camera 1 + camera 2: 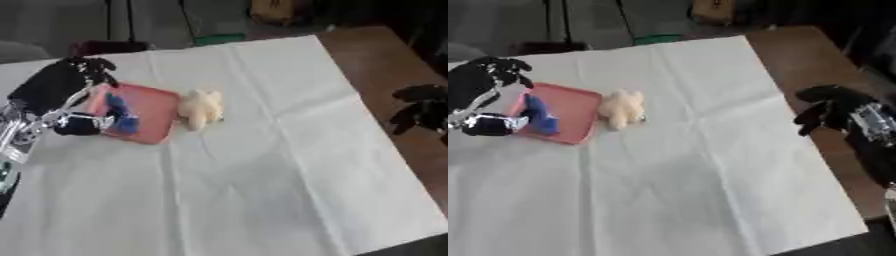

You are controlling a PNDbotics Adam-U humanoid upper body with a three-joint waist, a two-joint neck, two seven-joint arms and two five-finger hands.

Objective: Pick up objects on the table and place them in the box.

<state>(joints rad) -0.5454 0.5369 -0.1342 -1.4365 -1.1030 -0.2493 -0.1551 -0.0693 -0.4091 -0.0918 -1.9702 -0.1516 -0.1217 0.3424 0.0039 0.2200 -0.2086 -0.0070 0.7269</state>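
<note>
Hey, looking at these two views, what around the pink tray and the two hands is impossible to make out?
- Blue object in the shallow pink tray: blurred; only colour shows, and the left hand covers one end.
- Left hand's hold on it: unclear.
- Cream soft lumpy object: too blurred to identify; touches the tray's edge or not, unclear.
- Right hand: fingers curled; cut by the edge in the left eye view.

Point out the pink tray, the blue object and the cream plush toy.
pink tray (pixel 156 107): left eye view, bare floor of the tray.
blue object (pixel 539 117): right eye view, middle of its body, over the tray.
cream plush toy (pixel 202 108): left eye view, its middle, at the tray's right edge.
</note>
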